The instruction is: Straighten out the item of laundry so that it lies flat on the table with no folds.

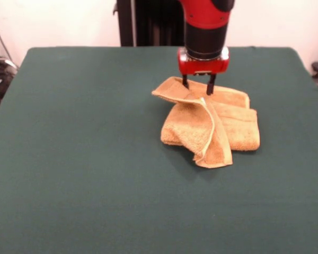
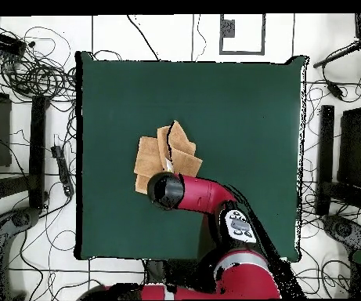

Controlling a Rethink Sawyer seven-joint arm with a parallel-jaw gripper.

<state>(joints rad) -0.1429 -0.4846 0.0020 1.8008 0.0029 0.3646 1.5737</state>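
The golden-tan towel (image 1: 222, 127) lies crumpled right of the middle of the dark green table (image 1: 85, 159), towards its far side. One hemmed flap is folded over and hangs towards the front, and a corner sticks out to the left. My gripper (image 1: 198, 87) stands upright over the towel's far edge with its two fingers sunk into the cloth, wide open, nothing pinched between them. In the overhead view the towel (image 2: 148, 157) shows as overlapping folds near the middle of the table (image 2: 246, 110). The arm's wrist (image 2: 166, 190) covers its near edge and hides the gripper there. A small white tag shows at the fold beside the gripper.
The robot's pedestal (image 1: 148, 24) stands behind the table's far edge. Cables and dark equipment (image 2: 27, 70) lie on the floor around the table's sides. Green tabletop surrounds the towel on all sides.
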